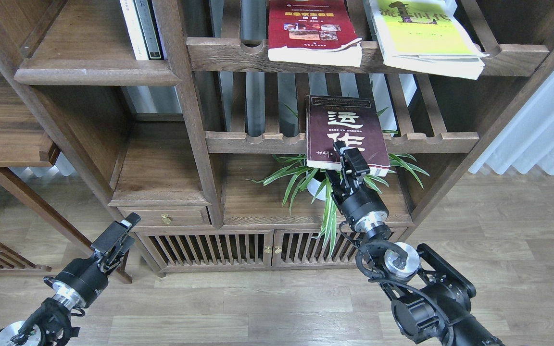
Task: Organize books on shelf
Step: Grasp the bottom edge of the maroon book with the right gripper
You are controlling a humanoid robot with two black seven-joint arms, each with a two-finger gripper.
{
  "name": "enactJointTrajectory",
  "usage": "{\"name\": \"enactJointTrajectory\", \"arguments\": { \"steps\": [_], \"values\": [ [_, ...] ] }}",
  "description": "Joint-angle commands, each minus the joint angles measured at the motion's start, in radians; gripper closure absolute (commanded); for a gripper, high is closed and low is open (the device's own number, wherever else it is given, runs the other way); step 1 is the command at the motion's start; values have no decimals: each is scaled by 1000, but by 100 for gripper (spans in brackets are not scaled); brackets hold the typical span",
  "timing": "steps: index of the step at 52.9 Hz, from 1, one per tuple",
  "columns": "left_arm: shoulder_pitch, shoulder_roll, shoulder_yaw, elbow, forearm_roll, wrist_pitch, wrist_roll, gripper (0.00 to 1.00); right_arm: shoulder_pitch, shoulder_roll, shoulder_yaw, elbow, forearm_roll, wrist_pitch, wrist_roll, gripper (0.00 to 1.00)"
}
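**Ana:** Head view first: what sits in which part of the bookcase (195, 120)?

**Ben:** Upper slatted shelf (238, 50) carries two books lying flat, both sticking out over its notched front rail. The red book (310, 29) with small photos lies on the left, the yellow-green and white book (423, 36) on the right, apart from each other. One shelf lower (258, 142), the maroon book (346, 132) lies flat too, its near end hanging past the rail. Beneath it, a green plant (306, 180) stands in the bottom compartment.

**Ana:** And the solid board?

**Ben:** Top left, a flat dark-brown shelf (94, 72) with a rounded edge. Two thin upright books (142, 29) stand at its right end, one white, one dark-spined.

**Ana:** How does the maroon one look?

**Ben:** Dark cover, large white Chinese characters, pale page edges at the near end.

**Ana:** The claws?

**Ben:** Right claw (346, 156) reaches up at that book's near edge, one finger lying over the cover; I cannot tell whether it grips. Left claw (120, 233) hangs low by the cabinet doors (238, 250), fingers wide open, nothing between them.
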Motion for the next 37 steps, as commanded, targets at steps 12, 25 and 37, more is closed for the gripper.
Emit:
{"name": "enactJointTrajectory", "arguments": {
  "steps": [12,25,37],
  "values": [
    [1,-1,-3,0,-1,0,-1,0,1,0,-8,-15,-7,-7,-1,51],
    [12,1,-4,-1,-1,0,-1,0,-16,0,1,-12,-3,97,-1,94],
    [14,-1,-6,0,-1,0,-1,0,-39,0,13,26,2,160,7,94]
  ]
}}
